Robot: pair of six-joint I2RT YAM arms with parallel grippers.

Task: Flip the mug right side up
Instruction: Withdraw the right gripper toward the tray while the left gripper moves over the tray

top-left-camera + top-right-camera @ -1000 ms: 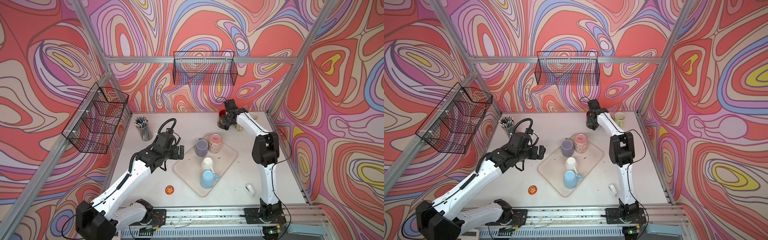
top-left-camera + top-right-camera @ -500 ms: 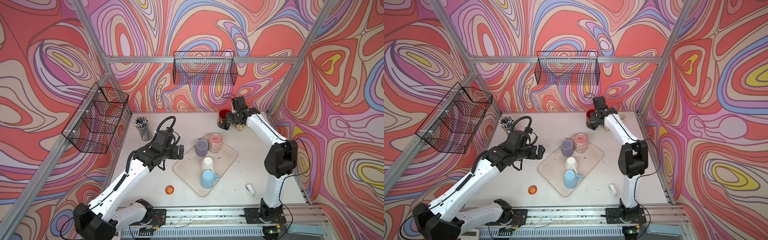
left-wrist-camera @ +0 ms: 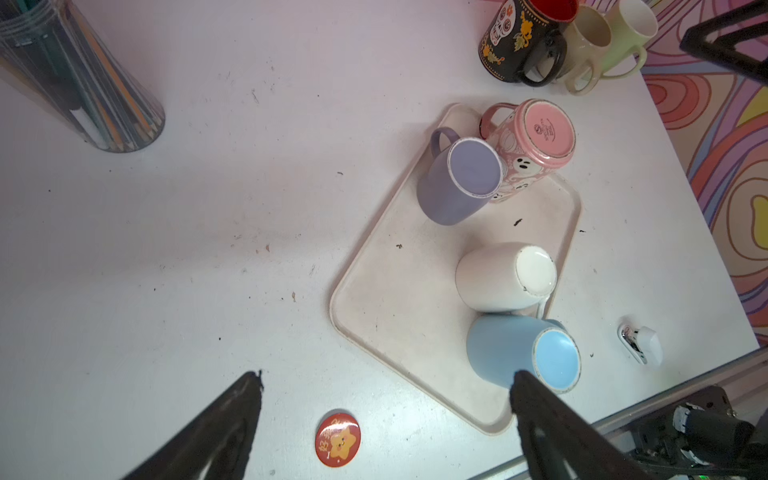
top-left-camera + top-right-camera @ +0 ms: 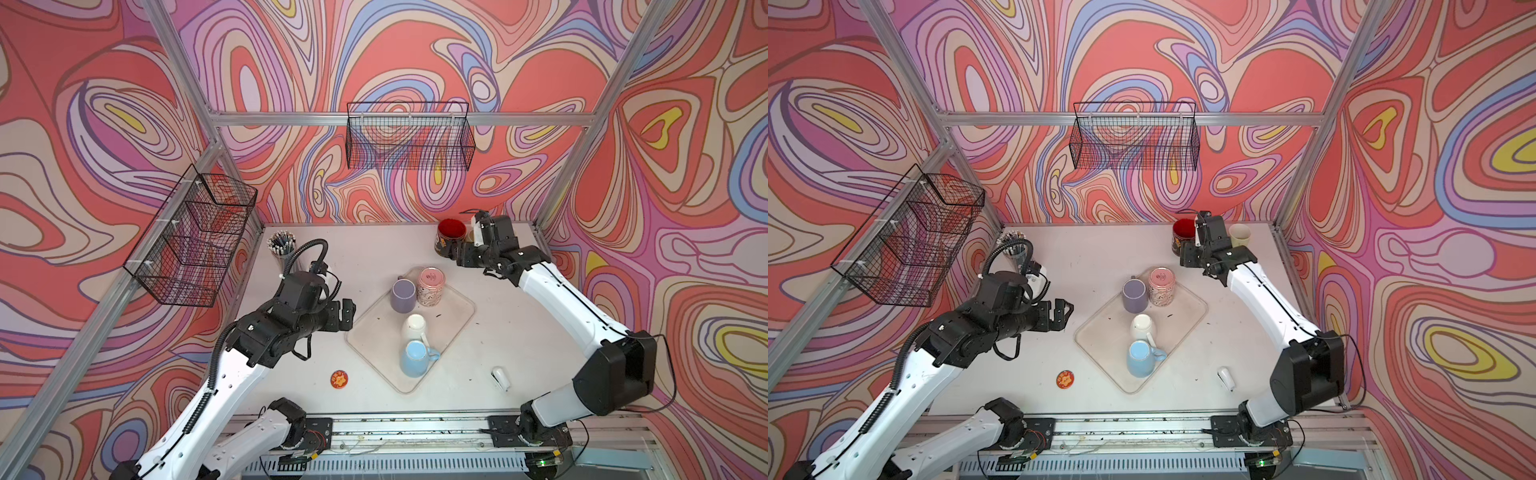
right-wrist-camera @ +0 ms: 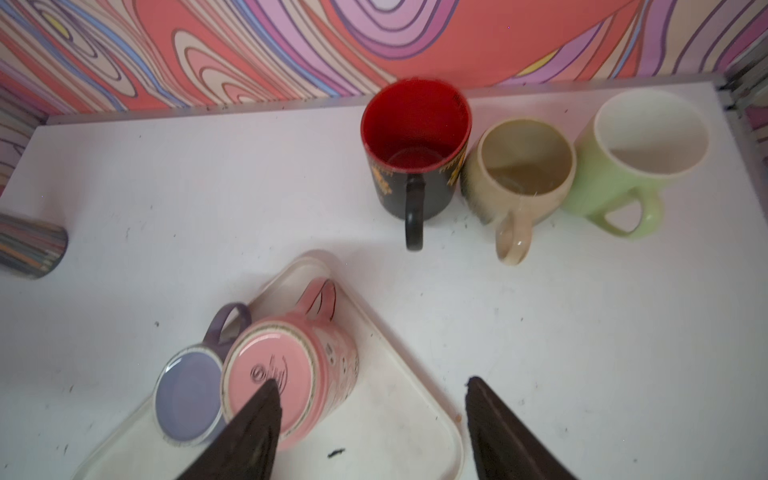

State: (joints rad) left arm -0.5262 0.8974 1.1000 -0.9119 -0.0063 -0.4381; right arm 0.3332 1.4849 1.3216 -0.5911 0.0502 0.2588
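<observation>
Both top views look steeply down from high over the near edge, facing the far wall (image 4: pixel 395 62), covering the whole desk (image 4: pixel 365 249). Each wrist view hangs close above it; both share the tray (image 3: pixel 395 311) (image 5: pixel 395 415).

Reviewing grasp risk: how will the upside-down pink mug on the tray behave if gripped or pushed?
The pink mug looks glazed: rigid, probably slippery. Rim-down, it likely resists tipping. It seems to touch the purple mug, so a push would probably move both.

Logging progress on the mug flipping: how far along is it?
Done: black mug, beige mug and green mug stand upright at the back. In hand: nothing; left gripper and right gripper both open. Left: purple mug, pink mug, white mug and blue mug upside down on the tray.
</observation>
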